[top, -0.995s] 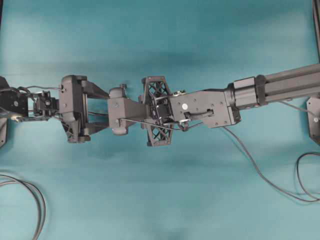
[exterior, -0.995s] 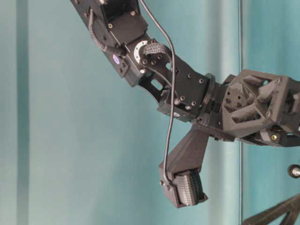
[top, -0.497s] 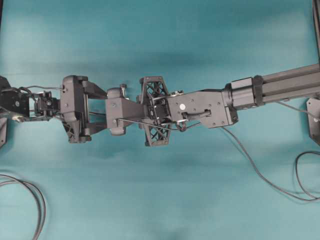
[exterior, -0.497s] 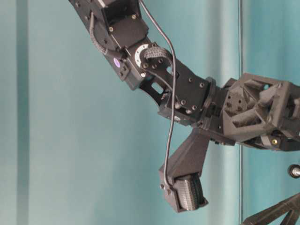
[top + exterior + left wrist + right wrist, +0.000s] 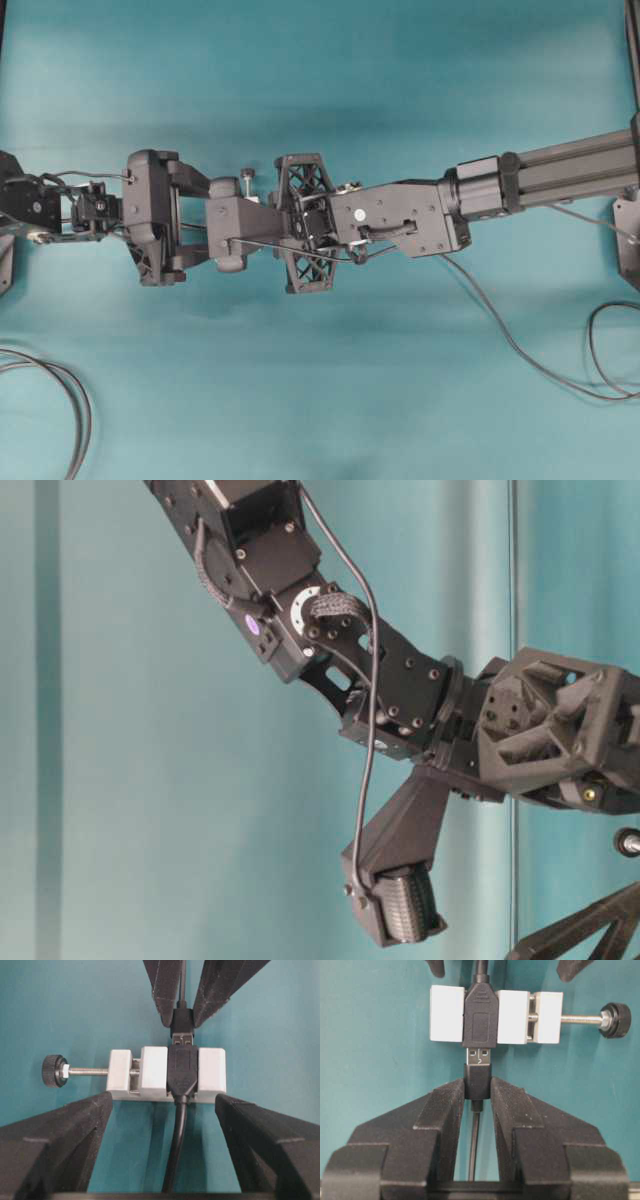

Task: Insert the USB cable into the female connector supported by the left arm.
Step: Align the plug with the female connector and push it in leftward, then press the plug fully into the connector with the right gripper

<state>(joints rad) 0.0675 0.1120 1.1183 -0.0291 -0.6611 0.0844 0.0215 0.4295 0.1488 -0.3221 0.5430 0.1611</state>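
Observation:
The white block [image 5: 155,1072] lies on the teal table with the black female connector [image 5: 182,1067] clamped in it. My left gripper [image 5: 164,1102] is open, its wide-spread fingers [image 5: 436,967] standing just behind the block's two rear corners. My right gripper [image 5: 477,1085] is shut on the black body of the USB cable's plug [image 5: 479,1056]. The silvery plug is lined up with the connector [image 5: 480,1022], its tip at the connector's mouth and its two square holes still showing. The USB cable [image 5: 500,325] trails off to the right. In the overhead view the arms hide the block.
The block's clamp screw ends in a black knob [image 5: 54,1071] that sticks out sideways [image 5: 246,176]. The connector's own dark cable [image 5: 175,1150] runs back under my left wrist. Looped black cables lie at the lower left [image 5: 70,400] and the right edge [image 5: 612,350].
My right arm has slid left toward the left gripper, carrying the plug closer to the connector. The left arm has hardly moved.

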